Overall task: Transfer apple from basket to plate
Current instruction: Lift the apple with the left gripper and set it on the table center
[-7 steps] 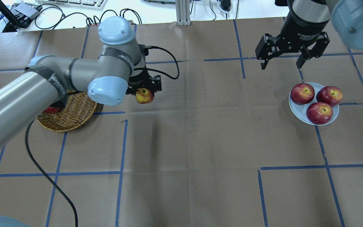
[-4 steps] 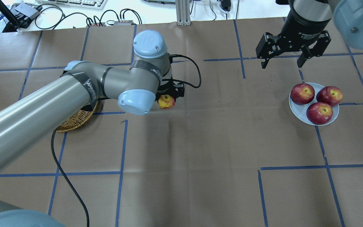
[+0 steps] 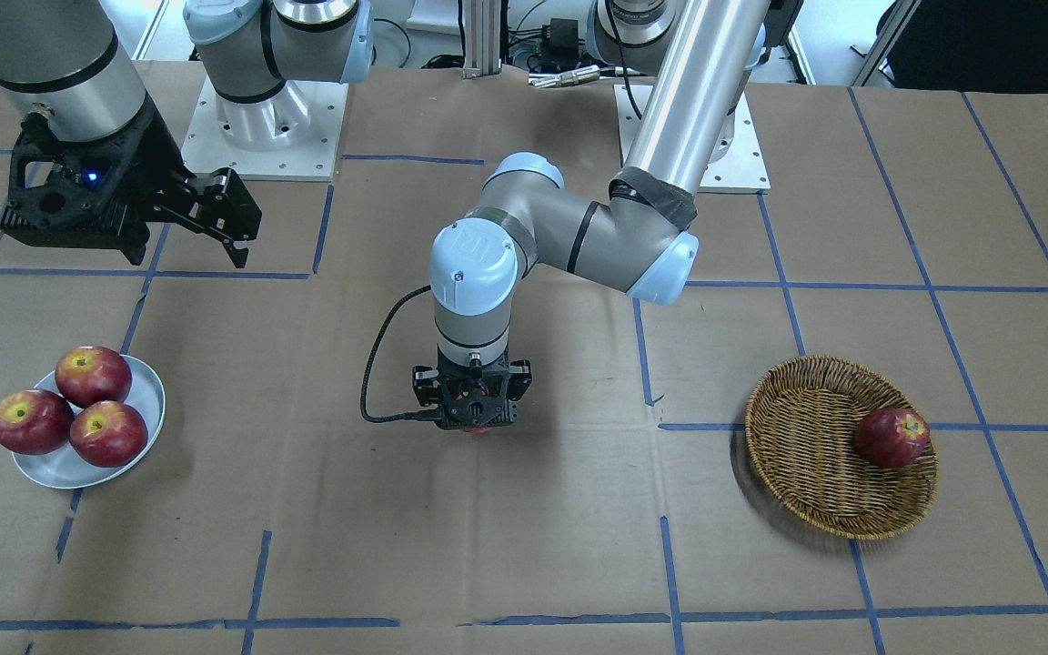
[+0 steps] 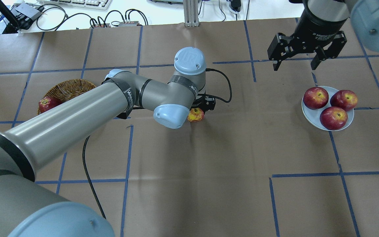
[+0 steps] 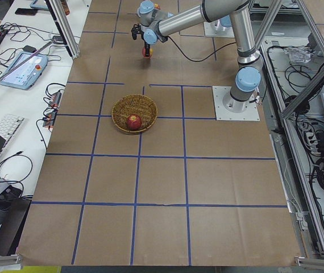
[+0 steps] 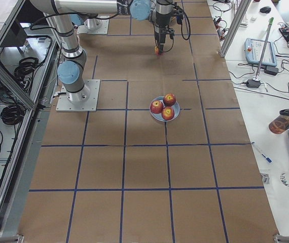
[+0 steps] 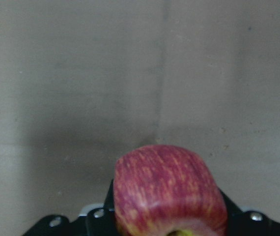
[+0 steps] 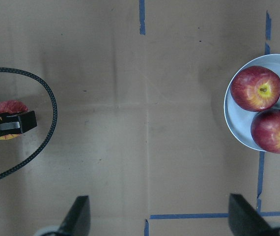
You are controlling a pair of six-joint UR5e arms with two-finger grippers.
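Here, my left end effector gripped the apple above the surface, mid-table; the next move probably required setting it down there.

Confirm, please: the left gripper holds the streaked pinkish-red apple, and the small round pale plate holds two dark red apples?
Three, not two: the overhead view shows three dark red apples on the small round pale plate. The left gripper does hold the streaked pinkish-red apple.

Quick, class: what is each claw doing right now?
Left claw: shut on the apple.
Right claw: open, holding nothing.
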